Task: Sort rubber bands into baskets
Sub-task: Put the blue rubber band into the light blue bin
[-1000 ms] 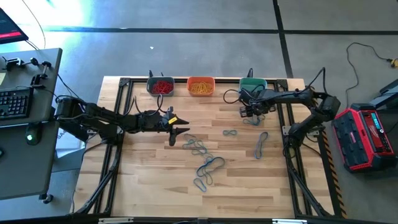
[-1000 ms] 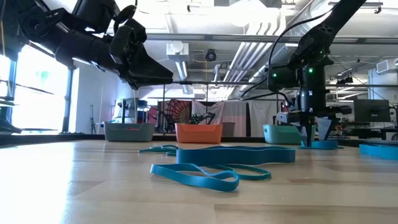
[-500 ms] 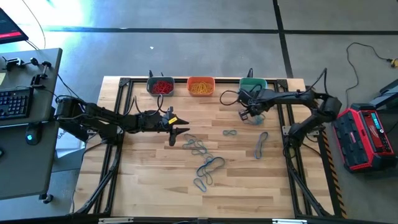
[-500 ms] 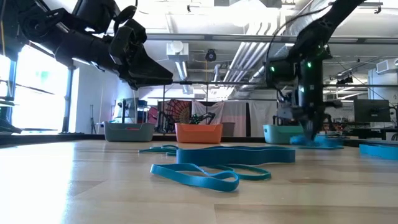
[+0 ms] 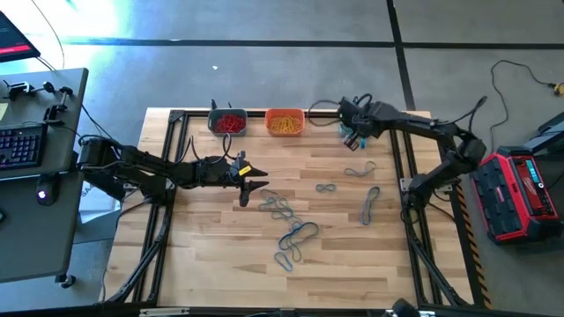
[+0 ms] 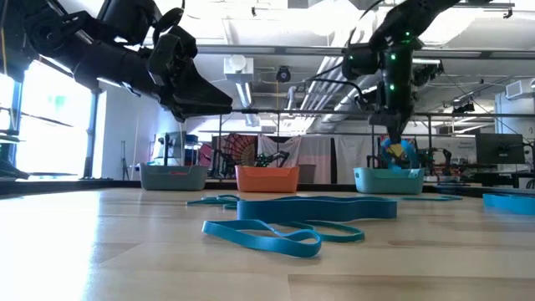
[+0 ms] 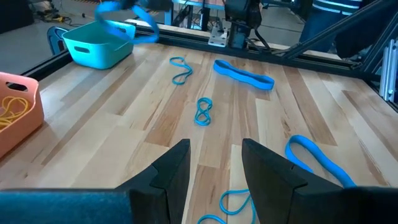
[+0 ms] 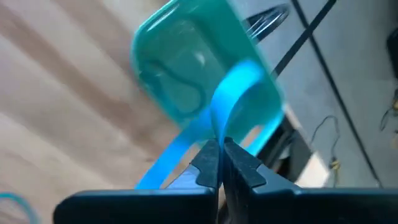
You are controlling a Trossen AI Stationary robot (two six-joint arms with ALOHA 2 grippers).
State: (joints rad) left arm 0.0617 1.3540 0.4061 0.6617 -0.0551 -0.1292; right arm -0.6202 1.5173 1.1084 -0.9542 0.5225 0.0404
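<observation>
Drop step: right gripper (image 8: 219, 163) pinched on blue band (image 8: 231, 93) over teal basket (image 8: 163, 74), upper right; next, release; left gripper (image 7: 214, 163) part-open, empty.

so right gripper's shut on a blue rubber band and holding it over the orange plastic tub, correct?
Not quite. The right gripper is shut on a blue rubber band, but it hangs over the teal-green plastic tub, not the orange one; the right wrist view shows it, and the low view agrees.
</observation>
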